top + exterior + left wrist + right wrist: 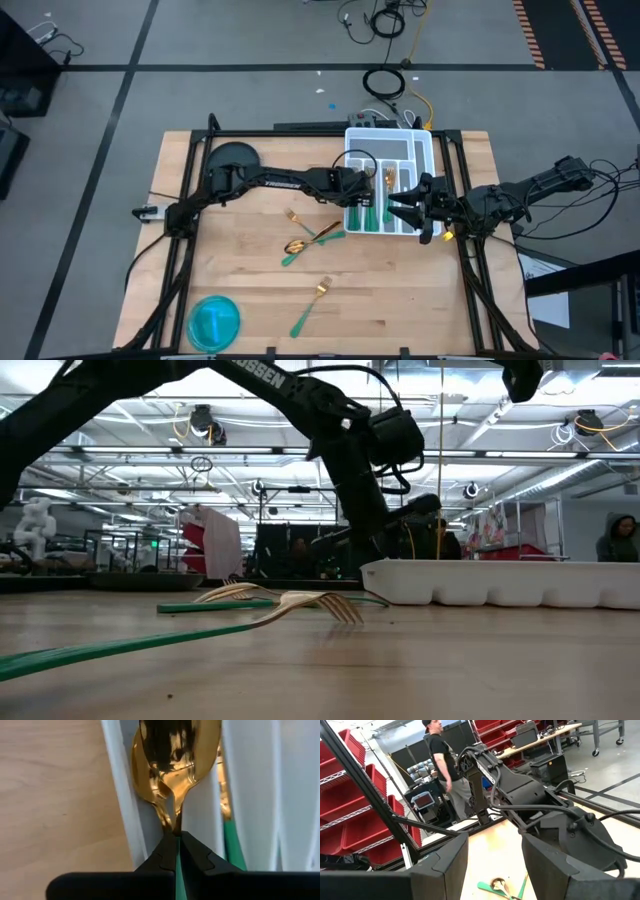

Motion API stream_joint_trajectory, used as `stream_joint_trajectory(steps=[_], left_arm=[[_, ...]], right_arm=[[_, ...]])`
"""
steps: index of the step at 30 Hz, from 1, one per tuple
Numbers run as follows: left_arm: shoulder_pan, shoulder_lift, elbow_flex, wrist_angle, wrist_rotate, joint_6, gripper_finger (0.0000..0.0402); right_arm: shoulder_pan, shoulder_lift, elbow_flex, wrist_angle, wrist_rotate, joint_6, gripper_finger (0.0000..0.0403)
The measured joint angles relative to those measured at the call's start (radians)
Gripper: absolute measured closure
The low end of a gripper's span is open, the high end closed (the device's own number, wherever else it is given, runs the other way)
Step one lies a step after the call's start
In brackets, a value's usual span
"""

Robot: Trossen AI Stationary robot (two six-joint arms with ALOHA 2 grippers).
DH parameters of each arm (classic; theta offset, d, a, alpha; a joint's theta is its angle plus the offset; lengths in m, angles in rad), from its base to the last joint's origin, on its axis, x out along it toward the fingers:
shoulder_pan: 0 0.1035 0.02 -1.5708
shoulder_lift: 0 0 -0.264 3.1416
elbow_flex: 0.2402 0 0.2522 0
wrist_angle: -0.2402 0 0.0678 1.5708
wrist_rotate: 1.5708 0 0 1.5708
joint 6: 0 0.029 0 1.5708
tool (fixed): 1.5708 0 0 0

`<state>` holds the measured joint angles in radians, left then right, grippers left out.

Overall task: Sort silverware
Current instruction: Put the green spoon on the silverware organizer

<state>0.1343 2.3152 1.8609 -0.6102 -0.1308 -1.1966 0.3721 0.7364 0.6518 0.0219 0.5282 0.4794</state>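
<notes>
Left end effector pinches spoon over tray.

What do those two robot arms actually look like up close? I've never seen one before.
Both are slim black jointed arms. The left arm carries white lettering along one link, readable in part in the low view. Black cables loop around its wrist. Each ends in a gripper with two chunky, angular, matte-black fingers. The left gripper has wedge-shaped fingertips; the right gripper shows a small yellow patch behind it.

My left gripper sits over the tray's left slots, right gripper just beside it above the tray's right side: tight there. Loose forks clutter mid-table. Bare wood along the left, between black disc and blue plate.
</notes>
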Motion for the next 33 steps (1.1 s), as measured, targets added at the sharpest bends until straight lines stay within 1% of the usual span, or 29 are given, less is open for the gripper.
stream_joint_trajectory(steps=[14,16,24,33], left_arm=[[0.007,0.016,0.001,0.007,0.008,-0.019,0.0391],[0.009,0.016,0.001,0.008,0.015,-0.017,0.0378],[0.017,0.017,0.000,0.045,0.090,0.097,0.0324],[0.032,0.018,-0.001,0.058,0.168,0.142,0.0273]], right_arm=[[0.000,0.000,0.000,-0.003,0.000,0.004,0.0225],[0.000,0.000,0.000,-0.003,0.000,0.005,0.0225],[0.000,0.000,0.000,-0.001,0.000,0.005,0.0225],[0.000,0.000,0.000,0.003,0.000,0.006,0.0225]])
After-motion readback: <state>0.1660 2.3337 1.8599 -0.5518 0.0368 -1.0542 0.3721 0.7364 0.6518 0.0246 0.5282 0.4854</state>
